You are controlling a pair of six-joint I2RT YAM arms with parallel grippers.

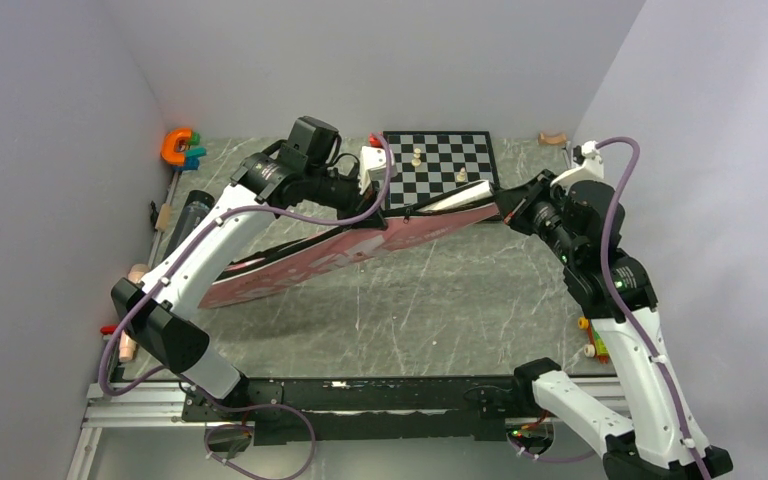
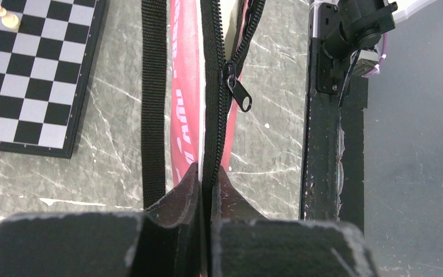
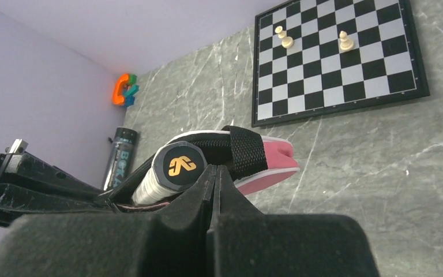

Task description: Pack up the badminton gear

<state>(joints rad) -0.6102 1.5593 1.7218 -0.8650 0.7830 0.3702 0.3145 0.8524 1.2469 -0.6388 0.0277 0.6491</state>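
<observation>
While the left gripper (image 2: 206,187) pinches the zip edge of the bag (image 2: 186,86) and the right gripper (image 3: 214,183) clamps its end, zipping looks in hand: next, pull the slider (image 2: 237,91), just ahead of the left tips, past the handle (image 3: 177,166) poking out above the right tips.

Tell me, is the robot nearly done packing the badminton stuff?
Partway. Done: a racket handle sits inside the pink bag, its end poking out. In hand: the left gripper and right gripper pinch the bag's edge. Left: the zipper gapes open, and the black tube lies by the wall, outside.
</observation>
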